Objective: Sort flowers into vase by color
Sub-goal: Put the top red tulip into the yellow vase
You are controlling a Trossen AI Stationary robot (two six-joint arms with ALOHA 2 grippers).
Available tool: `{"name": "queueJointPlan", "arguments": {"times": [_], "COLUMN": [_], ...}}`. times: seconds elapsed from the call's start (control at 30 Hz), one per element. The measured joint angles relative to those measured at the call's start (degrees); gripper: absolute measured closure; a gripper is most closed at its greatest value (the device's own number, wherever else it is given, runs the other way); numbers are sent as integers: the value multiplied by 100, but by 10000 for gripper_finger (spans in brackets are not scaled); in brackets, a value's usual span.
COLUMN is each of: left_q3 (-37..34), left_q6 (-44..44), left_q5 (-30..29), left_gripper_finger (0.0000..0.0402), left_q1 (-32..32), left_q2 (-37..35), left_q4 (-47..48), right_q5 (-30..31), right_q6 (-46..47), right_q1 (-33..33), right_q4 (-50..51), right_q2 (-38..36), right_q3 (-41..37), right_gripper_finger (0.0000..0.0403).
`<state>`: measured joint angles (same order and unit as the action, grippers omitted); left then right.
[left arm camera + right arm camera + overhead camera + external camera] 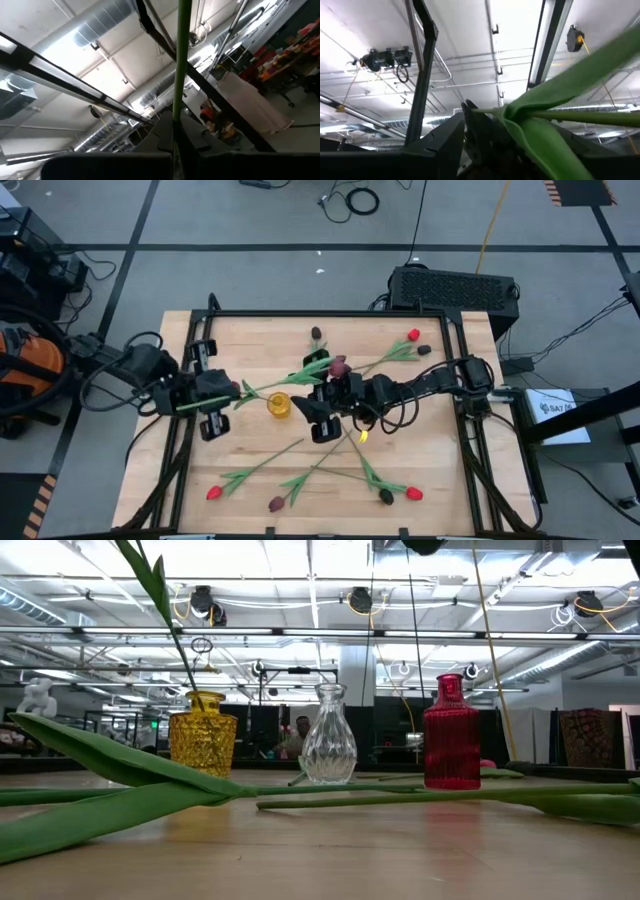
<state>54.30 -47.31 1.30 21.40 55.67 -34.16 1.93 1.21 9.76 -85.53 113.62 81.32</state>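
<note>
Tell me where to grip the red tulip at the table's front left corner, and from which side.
Grip the red tulip on its bare stem just past the leaves, toward the cut end. It lies flat with nothing touching that stretch, so come straight down from above, fingers across the stem. The left gripper is nearer, though it is shut on a stem now.

Three vases stand on one table [440, 440]: one yellow vase [203, 740], one clear vase [328, 735] and one red vase [451, 735]. Of the flowers [262, 463], eight heads can be counted from above. Three are red heads [413, 335], [213, 493], [414, 493]. Two are maroon heads [338, 365], [275, 504]. Three are near-black heads [316, 333], [424, 350], [386, 497]. There are two arms, each with one gripper: the left gripper [215, 405] and the right gripper [322, 415].
</note>
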Motion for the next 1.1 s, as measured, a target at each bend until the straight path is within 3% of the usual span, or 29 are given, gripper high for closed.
{"name": "queueJointPlan", "arguments": {"times": [0.23,0.47,0.6,0.73,0.9,1.1], "left_q3": [2,4,4,4,4,11], "left_q6": [-411,-553,-583,-601,-571,-355], "left_q5": [97,317,317,296,-336,-1751], "left_gripper_finger": [397,397,397,395,370,328], "left_q1": [-5,-5,-5,-5,-1,109], "left_q2": [312,508,545,542,448,268], "left_q4": [-601,-389,-334,-281,-281,645], "right_q5": [-76,-232,-232,-231,-229,-205], "right_q6": [54,92,92,168,370,428], "right_q1": [-4,-2,-4,-4,-4,-26], "right_q4": [373,320,258,223,181,299], "right_q2": [0,0,0,0,0,-2], "right_q3": [367,444,446,446,446,446], "right_gripper_finger": [200,205,235,293,387,399]}}
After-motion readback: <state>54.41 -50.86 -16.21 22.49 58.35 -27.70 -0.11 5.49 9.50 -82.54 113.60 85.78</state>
